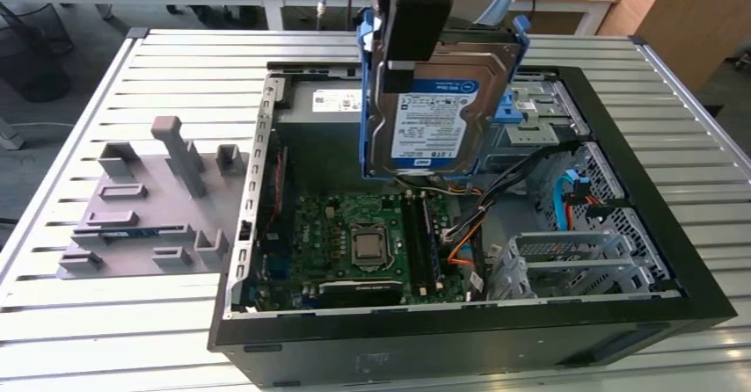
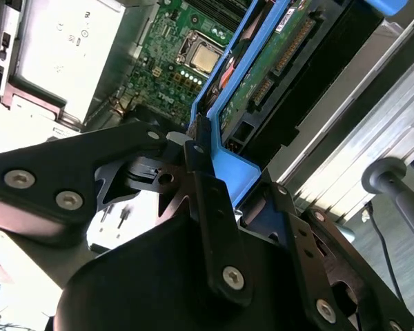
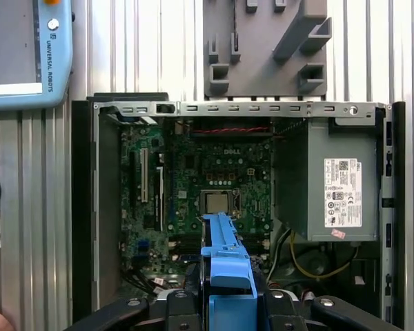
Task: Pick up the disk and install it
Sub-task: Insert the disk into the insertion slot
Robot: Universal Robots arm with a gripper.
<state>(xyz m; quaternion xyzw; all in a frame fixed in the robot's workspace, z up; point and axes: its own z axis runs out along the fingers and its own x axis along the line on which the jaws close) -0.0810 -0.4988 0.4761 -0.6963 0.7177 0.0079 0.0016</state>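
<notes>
Pincer [image 1: 411, 51] pinching the disk [image 1: 444, 115] by its blue frame
Disk hangs upright just beneath the pincer, above the open computer case [image 1: 470, 344]; the motherboard [image 1: 352, 234] lies farther below the pincer.

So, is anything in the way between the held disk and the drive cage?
Nothing solid shows between them: the disk hangs in the gripper over the open case, but black cables run below it beside the drive cage.
</notes>
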